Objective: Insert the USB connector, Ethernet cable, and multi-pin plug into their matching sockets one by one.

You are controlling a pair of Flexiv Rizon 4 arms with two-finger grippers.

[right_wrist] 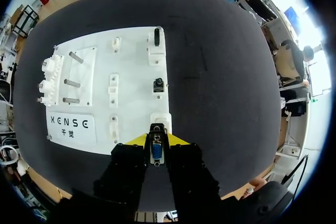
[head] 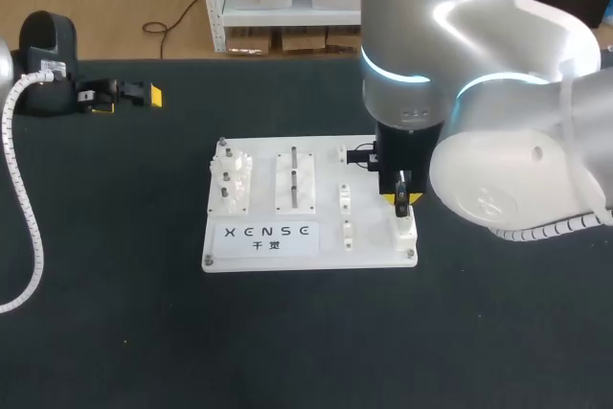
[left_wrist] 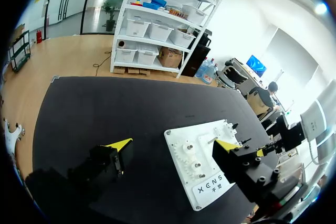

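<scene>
Right edge of the board (head: 372, 252) is blocked by the right arm (head: 508, 155), pins (head: 294, 165) are stuck up mid-board; worktop (head: 287, 352) is left open up front.

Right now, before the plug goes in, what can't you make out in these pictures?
- Head view: the right arm covers the board's far right corner.
- Right wrist view: the multi-pin plug hides the white socket's opening; contact unclear.
- Left wrist view: the left tool's finger covers part of the board's socket side; the rest is too small.
</scene>
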